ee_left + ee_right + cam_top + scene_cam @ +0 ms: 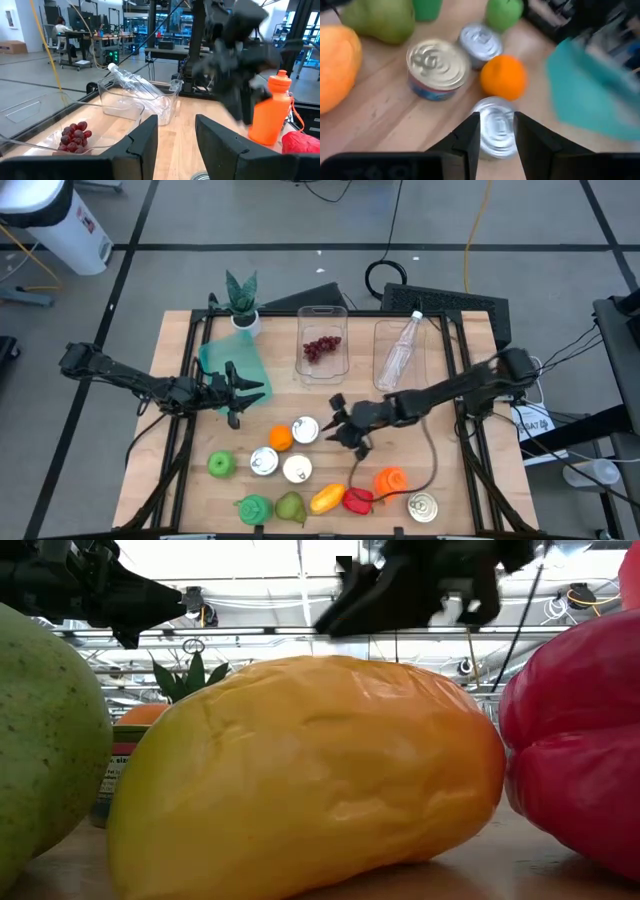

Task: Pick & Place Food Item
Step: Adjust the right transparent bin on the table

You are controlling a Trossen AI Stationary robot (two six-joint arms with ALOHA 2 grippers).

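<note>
Silver can [495,127] shows only below the right tool [496,131], slightly parted, empty.

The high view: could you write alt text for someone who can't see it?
Seen from above, two dark robot arms reach over a wooden table, the left gripper beside a teal bag, the right gripper near a can and an orange. Grapes and a bottle lie in clear bins behind.

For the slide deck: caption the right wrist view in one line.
Right gripper, fingers apart and empty, hovers over a silver can beside an orange.
</note>
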